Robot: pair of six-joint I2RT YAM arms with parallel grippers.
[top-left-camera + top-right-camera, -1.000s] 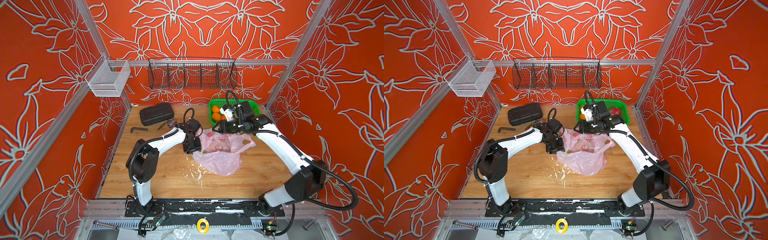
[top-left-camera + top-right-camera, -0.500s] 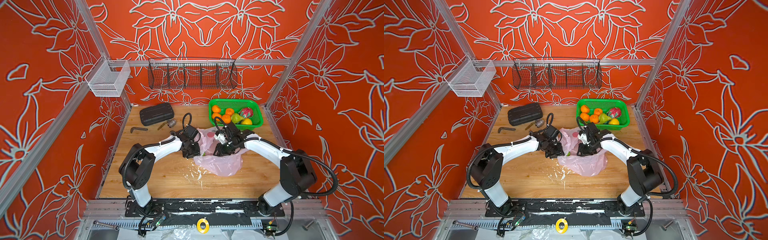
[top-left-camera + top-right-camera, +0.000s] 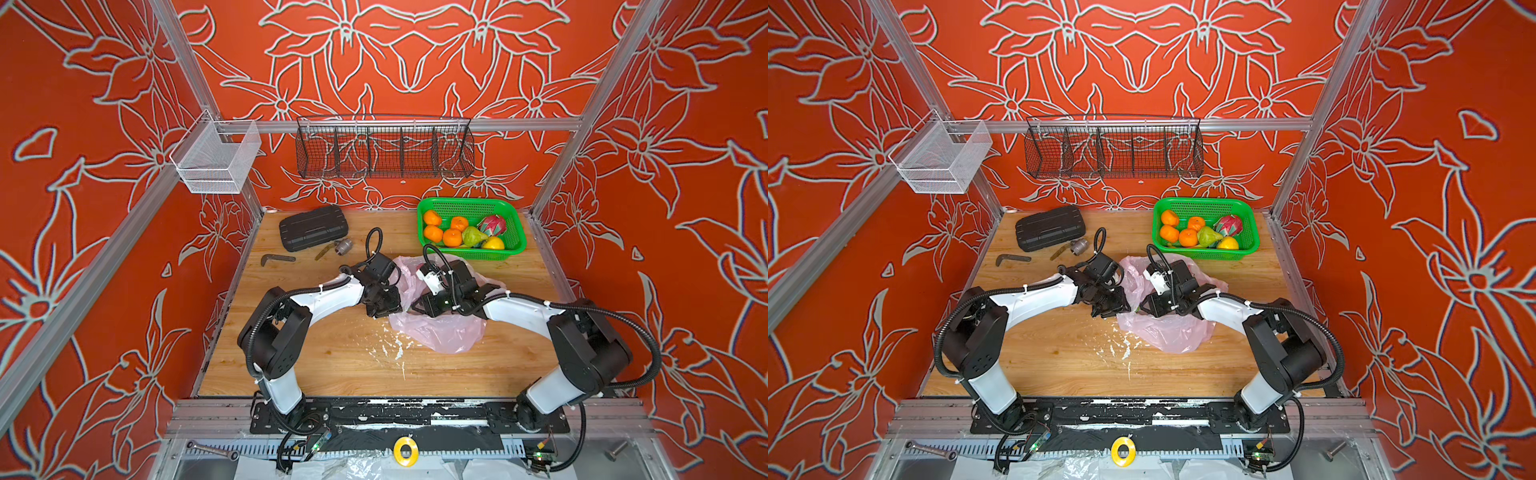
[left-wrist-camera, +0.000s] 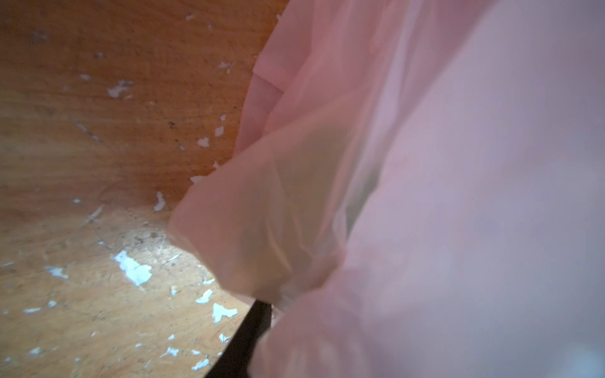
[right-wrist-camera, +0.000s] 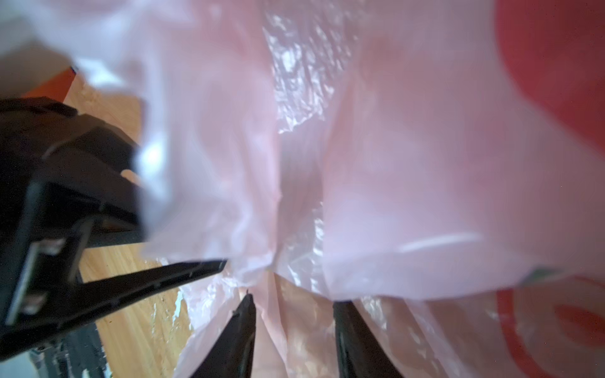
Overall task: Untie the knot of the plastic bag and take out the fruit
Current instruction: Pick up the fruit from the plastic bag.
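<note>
- left gripper [image 3: 385, 309] sits at the near-left edge of the plastic bag [image 3: 440, 336]. Film bunches at its one visible finger, probably to hold the mouth up; clamped or not, cannot tell.
- bag lies slack between the arms. A greenish tint [image 4: 294, 196] shows through, maybe a piece still inside. Knot not made out.
- right gripper [image 5: 294, 299] has jaws apart with film between, likely reaching in.
- fruit [image 3: 461, 237] sits in the green basket [image 3: 469, 202], far right.

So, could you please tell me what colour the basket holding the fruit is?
The basket is bright green, clearest in a top view.
</note>
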